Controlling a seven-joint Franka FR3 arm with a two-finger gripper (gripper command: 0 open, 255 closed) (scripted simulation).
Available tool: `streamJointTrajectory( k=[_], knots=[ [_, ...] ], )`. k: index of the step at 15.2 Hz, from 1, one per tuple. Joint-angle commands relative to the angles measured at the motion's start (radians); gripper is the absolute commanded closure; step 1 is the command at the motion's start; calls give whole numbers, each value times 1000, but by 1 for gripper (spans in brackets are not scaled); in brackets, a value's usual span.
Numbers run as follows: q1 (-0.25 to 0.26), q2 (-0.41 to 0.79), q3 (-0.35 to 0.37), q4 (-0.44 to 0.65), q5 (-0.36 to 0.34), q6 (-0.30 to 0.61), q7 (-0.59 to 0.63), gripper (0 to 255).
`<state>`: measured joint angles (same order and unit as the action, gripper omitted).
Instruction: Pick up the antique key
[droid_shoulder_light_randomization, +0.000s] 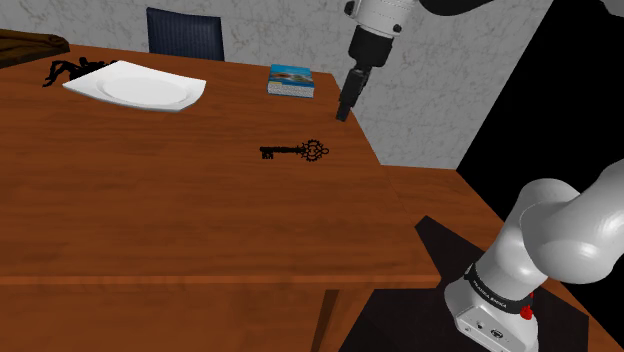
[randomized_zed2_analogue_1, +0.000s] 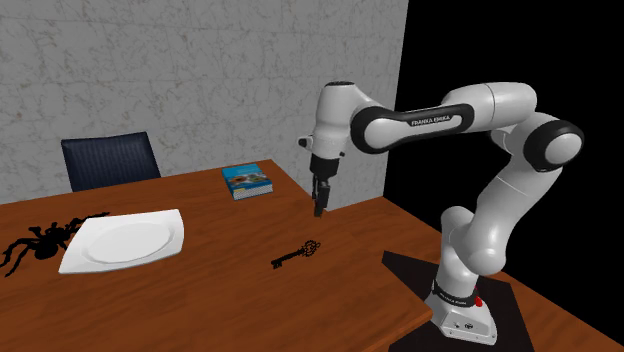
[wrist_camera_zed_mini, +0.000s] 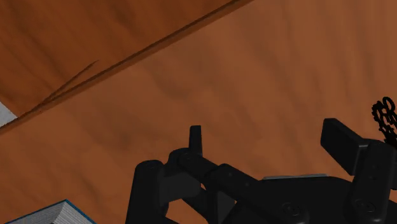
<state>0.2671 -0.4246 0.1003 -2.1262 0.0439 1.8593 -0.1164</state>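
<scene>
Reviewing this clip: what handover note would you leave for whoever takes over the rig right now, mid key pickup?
Gripper: open, fingers apart, holding nothing. It hangs in the air above the table, between the book and the key.
Key: lying flat on the table, untouched, clear of the plate.
Done: no grasp yet.
Left: move over the key, come down, close the fingers on it, lift.

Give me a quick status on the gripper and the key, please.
Gripper open, empty, in the air above the table. Key flat on the table, untouched. Nothing between them; book and plate sit apart.
</scene>
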Motion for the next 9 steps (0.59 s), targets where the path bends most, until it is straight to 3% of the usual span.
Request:
streamJointTrajectory(
  k=[1,9],
  knots=[
    [25,39,15,31,10,13,-33,0],
    [122,166,94,145,43,42,-139,0]
  ],
)
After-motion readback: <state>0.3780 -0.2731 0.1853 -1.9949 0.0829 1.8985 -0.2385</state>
